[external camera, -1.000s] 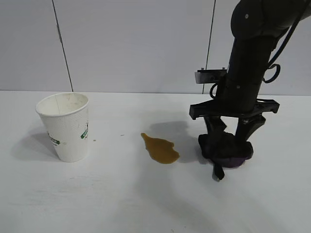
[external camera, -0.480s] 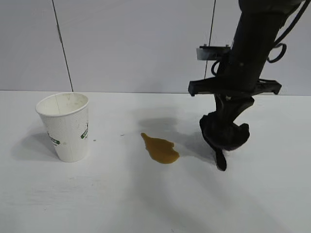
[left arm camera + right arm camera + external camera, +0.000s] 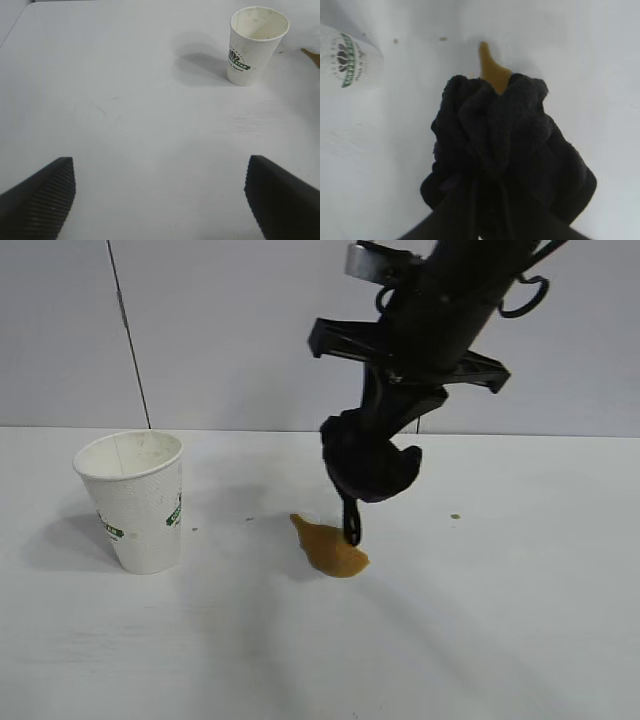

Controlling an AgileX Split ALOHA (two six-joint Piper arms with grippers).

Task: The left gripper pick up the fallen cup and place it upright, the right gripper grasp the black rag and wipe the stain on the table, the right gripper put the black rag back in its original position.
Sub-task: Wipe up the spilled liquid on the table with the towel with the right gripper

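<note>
**Black rag lifted over the spill**

Hanging above the wide, flat, matte white worktop (image 3: 500, 640), the right pincer (image 3: 352, 530), two long tapered black fingers on a thick jointed black arm, is clamped on the soft, bunched wad of black cloth (image 3: 370, 465). A loose end of the cloth hangs down below the wad, just over the far edge of the glossy, irregular yellow-brown liquid stain (image 3: 330, 548). The rag is clear of the surface. A second ago it lay on the worktop well to the right of the stain; it has since been raised and carried left. To the left stands the white paper cup (image 3: 135, 500) with green lettering, upright and unmoved, its inside speckled brown. The left pincer (image 3: 160, 200), with flat ribbed black fingers, is spread wide and holds nothing, well apart from the cup.
</note>
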